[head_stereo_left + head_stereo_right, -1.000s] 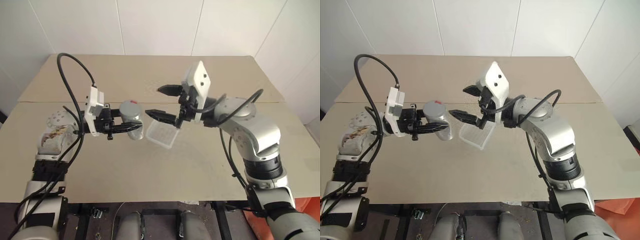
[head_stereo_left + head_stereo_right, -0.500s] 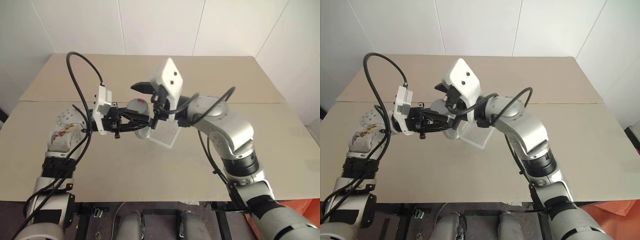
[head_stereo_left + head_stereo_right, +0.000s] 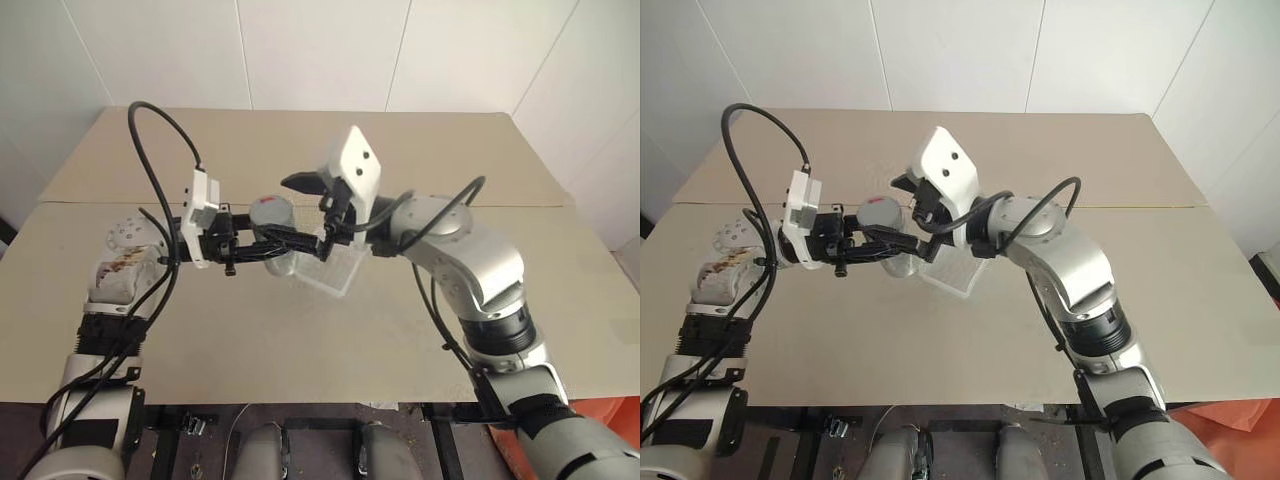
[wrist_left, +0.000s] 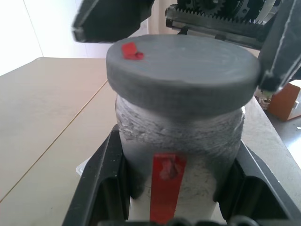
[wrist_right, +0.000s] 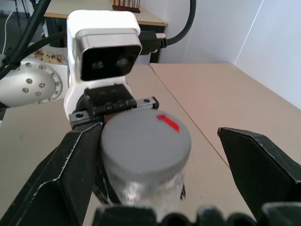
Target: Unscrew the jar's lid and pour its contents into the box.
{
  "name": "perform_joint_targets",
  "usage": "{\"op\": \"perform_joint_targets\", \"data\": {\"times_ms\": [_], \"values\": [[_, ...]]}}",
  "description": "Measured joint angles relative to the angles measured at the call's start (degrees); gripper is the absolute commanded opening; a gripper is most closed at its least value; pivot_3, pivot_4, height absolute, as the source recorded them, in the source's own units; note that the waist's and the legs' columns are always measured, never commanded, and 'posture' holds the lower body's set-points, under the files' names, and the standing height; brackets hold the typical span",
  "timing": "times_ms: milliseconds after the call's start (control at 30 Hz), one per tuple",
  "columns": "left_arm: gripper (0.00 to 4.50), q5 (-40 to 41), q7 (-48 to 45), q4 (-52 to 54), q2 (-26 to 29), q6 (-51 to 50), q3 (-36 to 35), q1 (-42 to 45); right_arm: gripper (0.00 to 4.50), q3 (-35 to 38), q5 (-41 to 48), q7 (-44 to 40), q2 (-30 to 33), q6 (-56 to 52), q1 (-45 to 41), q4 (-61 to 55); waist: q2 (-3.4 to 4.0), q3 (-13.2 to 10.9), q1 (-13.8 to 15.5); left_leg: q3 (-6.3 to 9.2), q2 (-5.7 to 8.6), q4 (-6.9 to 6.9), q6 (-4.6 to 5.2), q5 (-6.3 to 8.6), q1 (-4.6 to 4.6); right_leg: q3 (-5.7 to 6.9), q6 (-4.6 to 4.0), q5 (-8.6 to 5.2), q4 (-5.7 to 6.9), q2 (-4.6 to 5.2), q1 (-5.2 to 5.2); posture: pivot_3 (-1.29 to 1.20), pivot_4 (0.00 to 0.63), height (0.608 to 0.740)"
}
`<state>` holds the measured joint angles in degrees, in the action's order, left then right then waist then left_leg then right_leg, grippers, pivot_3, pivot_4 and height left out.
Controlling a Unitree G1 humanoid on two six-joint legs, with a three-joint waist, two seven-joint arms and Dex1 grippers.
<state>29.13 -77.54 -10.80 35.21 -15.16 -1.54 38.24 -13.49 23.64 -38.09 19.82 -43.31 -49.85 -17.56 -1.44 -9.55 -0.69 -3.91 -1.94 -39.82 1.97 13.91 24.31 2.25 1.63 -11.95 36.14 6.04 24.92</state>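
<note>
Right claw [image 5: 155, 155] wide around lid [image 5: 146, 143], gaps either side.

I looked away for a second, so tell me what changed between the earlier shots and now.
The right gripper, open, has moved across toward the left one, and its fingers now straddle the lid without closing on it. Unchanged: the left gripper is still shut on the jar, held upright above the table; the lid is still on; the box sits where it was.
</note>
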Motion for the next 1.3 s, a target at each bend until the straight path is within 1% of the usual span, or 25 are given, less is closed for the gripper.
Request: {"op": "perform_joint_targets", "data": {"times_ms": [267,533,667,800,1000,1033,1067,1133,1167,1200,1300], "values": [[1.93,0.12,0.02,0.03,0.61,-0.02,-0.24,-0.10,4.47,2.10,1.59,-1.58,3.33,-0.27,1.88,-1.61,0.00,0.00,-0.01,-0.01,0.00,0.00,0.00,0.00,0.00,0.00,0.00,0.00,-0.01,0.00,0.00,0.00,0.150,0.740],[1.93,0.14,-0.27,0.05,0.68,-0.01,-0.24,-0.12,4.47,2.97,4.24,-5.38,4.10,-0.25,3.48,-3.71,0.00,0.00,-0.01,0.00,0.00,0.00,0.00,0.00,0.00,0.00,0.00,0.00,-0.01,0.00,0.00,0.00,0.150,0.740],[1.93,0.13,-0.28,0.05,0.65,-0.01,-0.23,-0.12,4.47,2.40,4.20,-4.83,2.00,-0.25,3.13,-3.72,0.00,0.00,-0.08,-0.01,0.00,0.00,0.00,0.00,-0.01,-0.01,0.00,0.00,0.01,0.00,0.00,0.00,0.150,0.740],[1.93,0.11,-0.29,0.06,0.50,0.00,-0.17,-0.12,4.47,0.48,1.89,-1.94,-0.96,-0.27,0.52,-1.27,0.00,0.00,-0.09,-0.01,0.00,0.00,0.00,0.00,-0.01,-0.01,0.00,0.00,0.02,0.00,0.01,0.00,0.150,0.740],[1.93,0.10,-0.25,0.06,0.44,0.01,-0.15,-0.12,4.47,0.00,0.29,-0.16,-2.99,-0.74,-1.01,1.28,0.00,0.00,0.10,-0.03,0.01,-0.01,0.00,0.00,0.01,0.00,0.00,0.00,0.00,0.00,0.00,0.00,0.150,0.740],[1.93,0.10,-0.22,0.07,0.42,0.01,-0.14,-0.12,4.10,-0.02,0.29,-0.19,-3.26,-0.96,-1.05,1.41,0.00,0.00,0.06,-0.03,0.01,-0.01,0.00,0.00,0.00,0.00,0.00,0.00,0.01,0.00,0.00,0.00,0.150,0.740],[1.93,0.10,-0.19,0.07,0.37,0.01,-0.14,-0.12,3.85,-0.07,0.30,-0.23,-3.39,-1.15,-1.15,1.48,0.00,0.00,0.02,-0.02,0.00,0.00,0.00,0.00,0.00,0.00,0.00,0.00,0.01,0.00,0.00,0.00,0.150,0.740],[1.93,0.10,-0.02,0.07,0.34,0.01,-0.15,-0.12,3.21,-0.09,0.35,-0.61,-3.39,-1.44,-1.25,1.56,0.00,0.00,-0.01,-0.02,0.00,0.00,0.00,0.00,0.00,0.00,0.00,0.00,0.01,0.00,0.00,0.00,0.150,0.740],[1.93,0.08,0.02,0.08,0.34,0.01,-0.15,-0.12,2.84,-0.17,0.40,-0.77,-3.41,-1.62,-1.28,1.61,0.00,0.00,-0.03,-0.01,0.00,0.00,0.00,0.00,0.00,0.00,0.00,0.00,0.01,0.00,0.00,0.00,0.150,0.740],[1.93,0.07,0.09,0.08,0.35,0.01,-0.15,-0.16,2.72,-0.18,0.45,-0.89,-3.41,-1.76,-1.38,1.70,0.00,0.00,-0.03,-0.01,0.00,0.00,0.00,0.00,0.00,0.00,0.00,0.00,0.01,0.00,0.00,0.00,0.150,0.740],[1.93,0.07,0.24,0.12,0.35,0.01,-0.15,-0.39,2.72,-0.16,0.84,-1.34,-3.42,-2.34,-1.80,2.11,0.00,0.00,-0.03,-0.01,0.00,0.00,0.00,0.00,-0.01,-0.01,0.00,0.00,0.02,0.00,0.00,0.00,0.150,0.740]]}}
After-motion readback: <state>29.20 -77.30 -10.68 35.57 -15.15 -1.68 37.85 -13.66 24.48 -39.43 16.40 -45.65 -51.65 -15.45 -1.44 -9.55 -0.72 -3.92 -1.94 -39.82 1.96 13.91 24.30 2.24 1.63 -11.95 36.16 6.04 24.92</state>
